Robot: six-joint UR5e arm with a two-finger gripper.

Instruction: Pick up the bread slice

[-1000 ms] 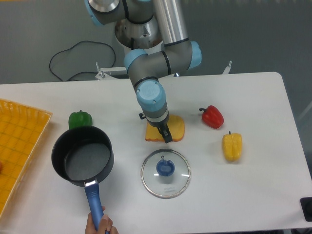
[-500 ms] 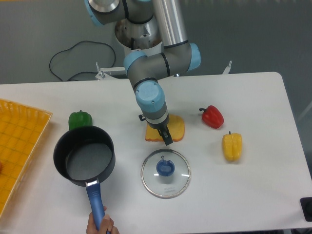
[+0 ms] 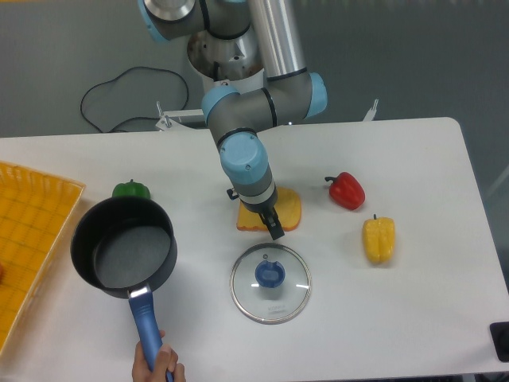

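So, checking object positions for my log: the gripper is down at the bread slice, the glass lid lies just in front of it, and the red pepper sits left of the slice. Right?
Not quite. The camera view shows the red pepper right of the bread slice, not left. The rest stands: the gripper is down at the slice, and the glass lid lies just in front.

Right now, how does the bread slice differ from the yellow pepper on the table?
The bread slice is flat and orange-yellow with a darker crust edge; the yellow pepper is chunky, plain yellow, with a stem on top. The gripper partly covers the slice, while the pepper lies uncovered, apart from the arm. Both lie on the white table.
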